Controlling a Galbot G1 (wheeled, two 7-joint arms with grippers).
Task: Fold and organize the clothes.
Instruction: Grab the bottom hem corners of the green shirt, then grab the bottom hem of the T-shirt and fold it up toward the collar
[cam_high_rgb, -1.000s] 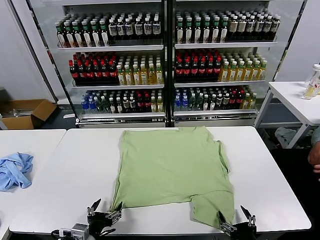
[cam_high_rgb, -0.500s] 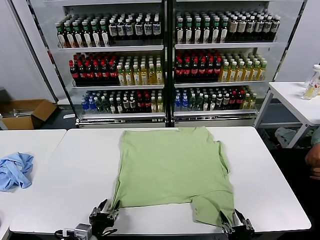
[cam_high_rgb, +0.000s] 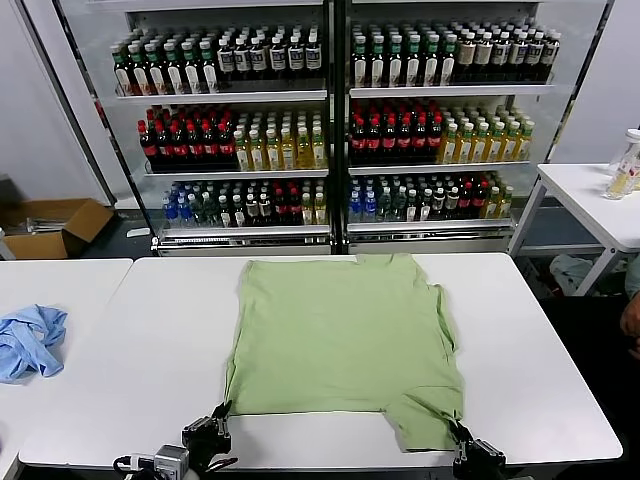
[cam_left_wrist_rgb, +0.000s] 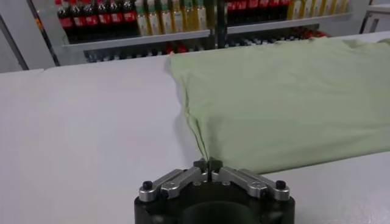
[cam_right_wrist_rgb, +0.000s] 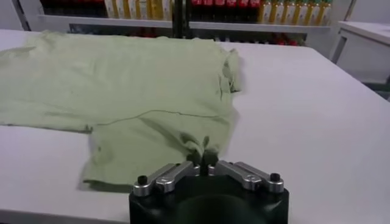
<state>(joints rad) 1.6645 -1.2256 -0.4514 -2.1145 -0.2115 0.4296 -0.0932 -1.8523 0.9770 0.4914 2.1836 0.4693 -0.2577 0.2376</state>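
Claws have just closed: we see the left claw (cam_left_wrist_rgb: 208, 163) pinching the near left corner of the green shirt (cam_high_rgb: 345, 345), the right claw (cam_right_wrist_rgb: 203, 163) clamped on its near right hem. Fabric is gathered, ready for folding. Shirt lies flat on the white worktop (cam_high_rgb: 150, 350); beyond the shirt stand bottle shelves (cam_high_rgb: 330, 120).

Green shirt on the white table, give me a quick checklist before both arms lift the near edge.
1. Left pincer shut on the green shirt's near left corner: ok.
2. Right pincer shut on the near right corner: ok.
3. Shirt lying flat: not ok, right side rumpled, near right flap sticks out.
4. Fold path over the table free: ok.
5. Blue cloth apart on the side table: ok.
6. Depth of each grip: cannot tell.
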